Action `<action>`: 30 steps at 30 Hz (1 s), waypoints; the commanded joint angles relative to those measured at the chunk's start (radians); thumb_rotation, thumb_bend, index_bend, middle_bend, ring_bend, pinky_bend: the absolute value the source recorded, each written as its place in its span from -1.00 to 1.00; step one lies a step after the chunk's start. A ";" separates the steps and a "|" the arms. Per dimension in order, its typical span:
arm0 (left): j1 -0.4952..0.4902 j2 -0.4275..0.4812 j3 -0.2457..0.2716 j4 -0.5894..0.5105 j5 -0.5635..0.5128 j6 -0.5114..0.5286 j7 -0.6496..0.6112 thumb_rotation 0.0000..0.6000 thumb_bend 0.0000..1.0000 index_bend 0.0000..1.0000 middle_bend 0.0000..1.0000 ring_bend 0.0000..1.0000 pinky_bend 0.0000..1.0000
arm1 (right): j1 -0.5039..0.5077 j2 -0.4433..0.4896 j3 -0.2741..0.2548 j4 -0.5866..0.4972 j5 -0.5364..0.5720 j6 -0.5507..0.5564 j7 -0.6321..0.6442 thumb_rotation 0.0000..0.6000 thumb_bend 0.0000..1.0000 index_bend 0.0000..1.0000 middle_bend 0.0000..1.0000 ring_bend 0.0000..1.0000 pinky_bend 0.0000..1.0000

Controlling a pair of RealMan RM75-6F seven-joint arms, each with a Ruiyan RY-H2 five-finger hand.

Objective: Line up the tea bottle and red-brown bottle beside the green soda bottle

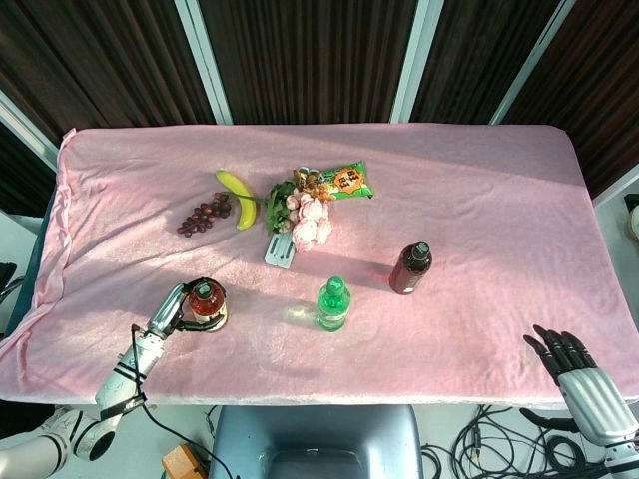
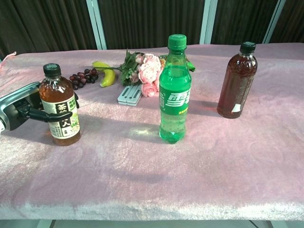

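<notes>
The tea bottle (image 2: 59,107) stands upright inside the left hand (image 2: 26,110), whose fingers wrap it, ready to carry it toward the green soda bottle (image 2: 174,90) farther off. The right hand (image 1: 579,369) rests spread, holding nothing.

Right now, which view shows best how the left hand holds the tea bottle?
The chest view: it shows the left hand from the side, fingers wrapped around the tea bottle. The head view looks down on the cap, though the grip shows there too.
</notes>
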 commanded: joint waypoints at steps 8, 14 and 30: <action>0.050 -0.046 -0.049 -0.089 -0.031 0.121 0.056 1.00 0.06 0.60 0.75 0.15 -0.17 | 0.007 0.000 -0.004 -0.005 -0.001 -0.013 -0.006 1.00 -0.50 -1.00 -1.00 -1.00 -0.84; 0.057 -0.111 -0.059 -0.173 -0.018 0.176 0.215 1.00 0.00 0.61 0.72 0.06 -0.34 | 0.010 0.000 -0.009 -0.007 -0.007 -0.018 -0.008 1.00 -0.50 -1.00 -1.00 -1.00 -0.83; -0.048 -0.269 -0.150 -0.183 -0.115 0.035 0.478 1.00 -0.05 0.61 0.66 -0.04 -0.44 | 0.017 0.008 -0.024 0.003 -0.025 -0.023 0.020 1.00 -0.50 -1.00 -1.00 -1.00 -0.84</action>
